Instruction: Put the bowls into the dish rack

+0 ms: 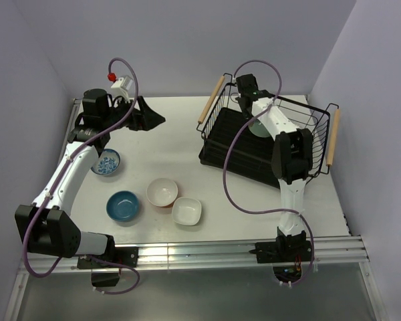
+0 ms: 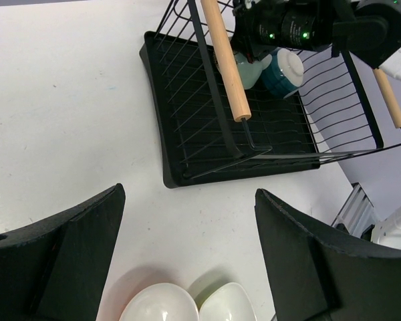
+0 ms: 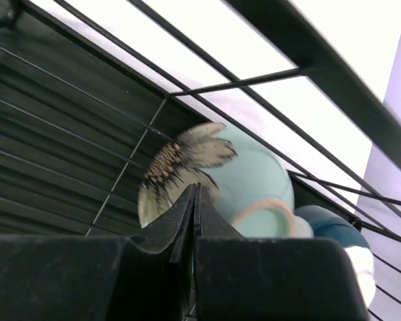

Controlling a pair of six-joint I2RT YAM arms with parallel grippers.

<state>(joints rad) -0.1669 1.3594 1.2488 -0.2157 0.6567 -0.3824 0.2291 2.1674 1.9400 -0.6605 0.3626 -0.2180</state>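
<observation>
The black wire dish rack (image 1: 217,144) stands at the far right; it also shows in the left wrist view (image 2: 187,134). My right gripper (image 1: 246,100) reaches down into it. In the right wrist view its jaws (image 3: 197,190) are closed together, tips right against a mint green bowl (image 3: 254,180) standing on edge, with a blue bowl (image 3: 341,231) behind. On the table lie a patterned bowl (image 1: 107,162), a blue bowl (image 1: 123,205), an orange-sided white bowl (image 1: 162,192) and a squarish white bowl (image 1: 187,210). My left gripper (image 1: 147,118) hangs open and empty (image 2: 187,200).
The rack has a light wooden handle at each end (image 1: 211,99) (image 1: 332,138). Purple walls close in the table at the back and sides. An aluminium rail (image 1: 207,251) runs along the near edge. Two white bowls (image 2: 162,304) (image 2: 227,304) lie on the table, well away from my left fingers.
</observation>
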